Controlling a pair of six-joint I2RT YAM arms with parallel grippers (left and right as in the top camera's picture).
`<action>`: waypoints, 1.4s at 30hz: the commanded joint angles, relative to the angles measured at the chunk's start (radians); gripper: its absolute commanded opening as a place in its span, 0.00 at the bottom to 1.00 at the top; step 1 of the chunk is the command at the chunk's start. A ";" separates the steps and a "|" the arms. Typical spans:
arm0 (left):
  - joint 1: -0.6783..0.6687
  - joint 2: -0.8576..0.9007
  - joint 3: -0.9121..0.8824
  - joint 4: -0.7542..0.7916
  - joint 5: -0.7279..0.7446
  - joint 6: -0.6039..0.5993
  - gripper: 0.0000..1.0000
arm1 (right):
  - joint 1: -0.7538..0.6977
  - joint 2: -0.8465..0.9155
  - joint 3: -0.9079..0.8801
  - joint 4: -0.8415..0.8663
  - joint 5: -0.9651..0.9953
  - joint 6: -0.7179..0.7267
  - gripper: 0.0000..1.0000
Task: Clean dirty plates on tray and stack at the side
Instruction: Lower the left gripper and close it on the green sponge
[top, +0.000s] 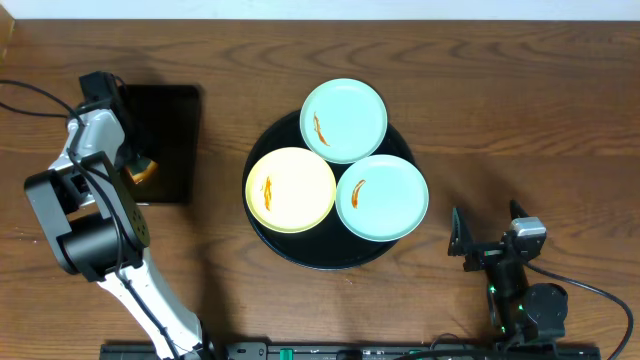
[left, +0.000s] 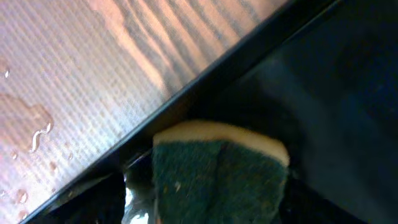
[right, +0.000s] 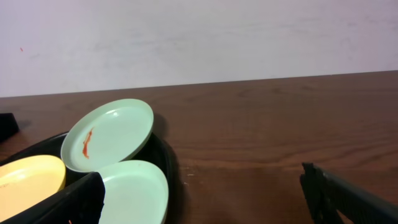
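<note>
Two mint-blue plates (top: 344, 120) (top: 382, 196), one yellow plate (top: 291, 189), one round tray (top: 310, 252), one rectangular tray (top: 170, 130), one sponge (left: 217, 180).

We see a table (top: 520, 120) of dark brown wood with a clear grain; its surface is smooth with a soft shine, and in one place it is wet with small drops (left: 34, 134). The tray (top: 300, 248) is black and glossy. The plates (top: 344, 120) are smooth with a satin finish; whether plastic or ceramic, we cannot tell. The sponge (left: 217, 180) has a rough green scouring face on soft yellow foam. The small tray (top: 170, 130) is black with a dull sheen
</note>
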 joint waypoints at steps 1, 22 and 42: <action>0.002 0.016 0.010 -0.039 0.021 0.002 0.79 | -0.006 -0.002 -0.002 -0.003 -0.008 0.014 0.99; 0.002 0.016 0.010 -0.149 0.058 0.002 0.08 | -0.006 -0.002 -0.002 -0.003 -0.008 0.014 0.99; 0.002 0.015 0.010 -0.014 0.020 0.003 0.12 | -0.006 -0.002 -0.002 -0.004 -0.008 0.014 0.99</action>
